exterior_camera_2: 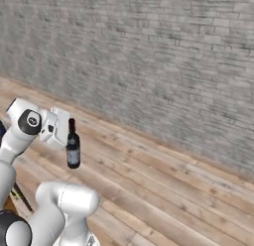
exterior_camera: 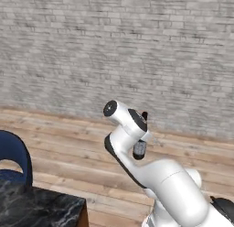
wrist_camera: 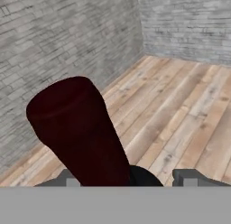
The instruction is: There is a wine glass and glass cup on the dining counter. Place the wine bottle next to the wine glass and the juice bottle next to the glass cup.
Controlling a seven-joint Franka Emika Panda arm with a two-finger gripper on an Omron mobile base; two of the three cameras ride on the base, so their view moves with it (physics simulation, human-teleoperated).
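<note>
I've got the wine bottle (exterior_camera_2: 73,150) pinched upright in the jaws, held in the air over the wood floor (exterior_camera_2: 163,190) in front of the brick wall (exterior_camera_2: 163,56). Corner of the dining counter (exterior_camera: 39,208) sits at lower left, blue chair (exterior_camera: 13,159) just beside it.

In your left base view the arm hides the wine bottle (exterior_camera: 144,115) except its dark top and lower body, and the frame's lower left corner cuts off the dining counter (exterior_camera: 36,208) and the blue chair (exterior_camera: 16,153). The hand view crops the bottle's lower body.
</note>
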